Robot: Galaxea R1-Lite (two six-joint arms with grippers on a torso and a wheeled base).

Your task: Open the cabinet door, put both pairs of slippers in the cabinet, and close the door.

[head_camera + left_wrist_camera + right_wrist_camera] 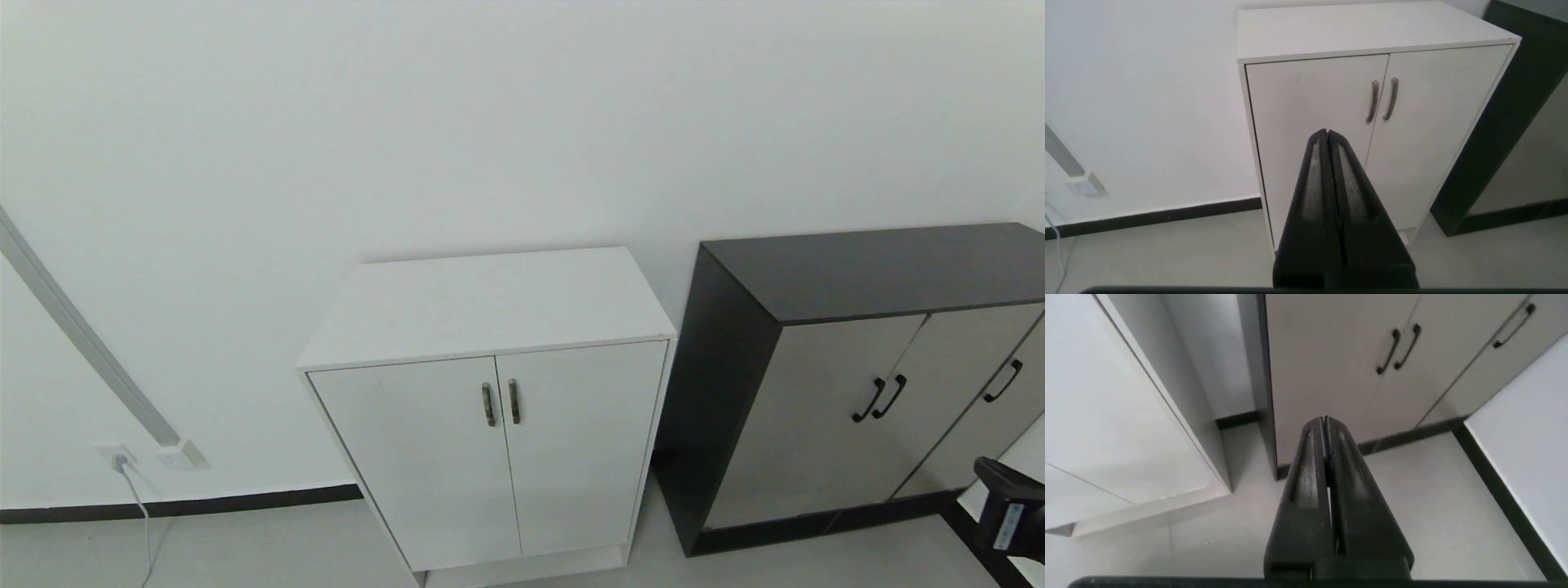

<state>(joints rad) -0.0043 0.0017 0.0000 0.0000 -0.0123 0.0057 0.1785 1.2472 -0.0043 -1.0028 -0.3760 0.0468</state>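
A white two-door cabinet [490,408] stands against the wall, both doors closed, with two metal handles [501,403] side by side at the middle. In the left wrist view the same cabinet [1372,106] faces me, and my left gripper [1328,139] is shut with nothing in it, some way in front of the left door. My right gripper [1325,429] is shut and empty, above the floor in front of the dark cabinet.
A dark cabinet with grey doors and black handles [865,384] stands right of the white one. A wall socket with a cable [122,461] sits low on the left wall. A black object [1008,506] pokes in at the right edge. Grey floor [245,547] lies in front.
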